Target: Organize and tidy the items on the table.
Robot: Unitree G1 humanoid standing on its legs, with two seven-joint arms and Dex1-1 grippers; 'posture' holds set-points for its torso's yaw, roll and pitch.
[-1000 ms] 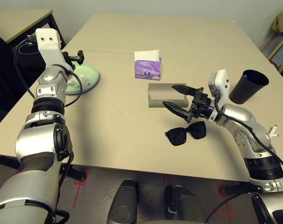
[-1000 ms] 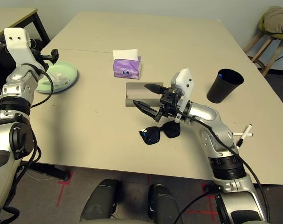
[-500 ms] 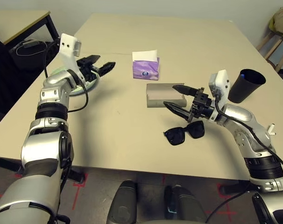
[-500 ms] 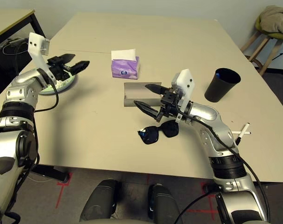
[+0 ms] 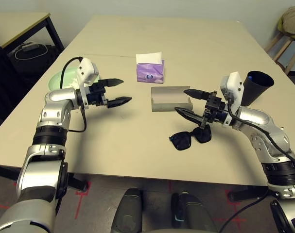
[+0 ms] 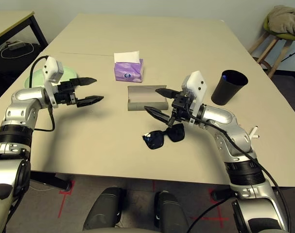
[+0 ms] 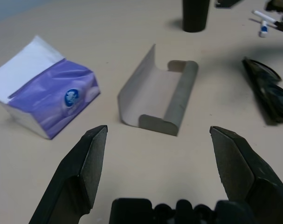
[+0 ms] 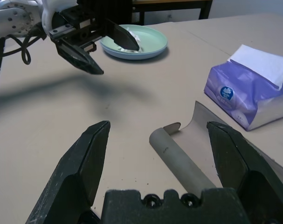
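The grey-tan glasses case [image 5: 170, 98] lies open at mid-table, with the black sunglasses [image 5: 191, 137] nearer me, folded on the beige table [image 5: 128, 141]. My right gripper [image 5: 180, 99] hovers open over the case's right end, above the sunglasses. My left gripper [image 5: 125, 91] is open too, hanging left of the case and pointing at it with a clear gap between. Behind my left arm sits the pale green plate [image 8: 134, 44] with a bluish rim under it and a white tissue [image 8: 140, 31] on it. The black cup [image 6: 228, 87] stands far right, and two pens lie by my right forearm.
A purple tissue pack [image 5: 149, 70] stands just behind the case. A smaller side table [image 5: 16, 22] is at the far left, and a stool with a cloth [image 5: 293, 24] at the far right. Bare tabletop stretches between my left gripper and the front edge.
My left arm swung down from beside the plate toward mid-table, and its gripper now points at the case. My right gripper stayed open over the case and hardly moved.
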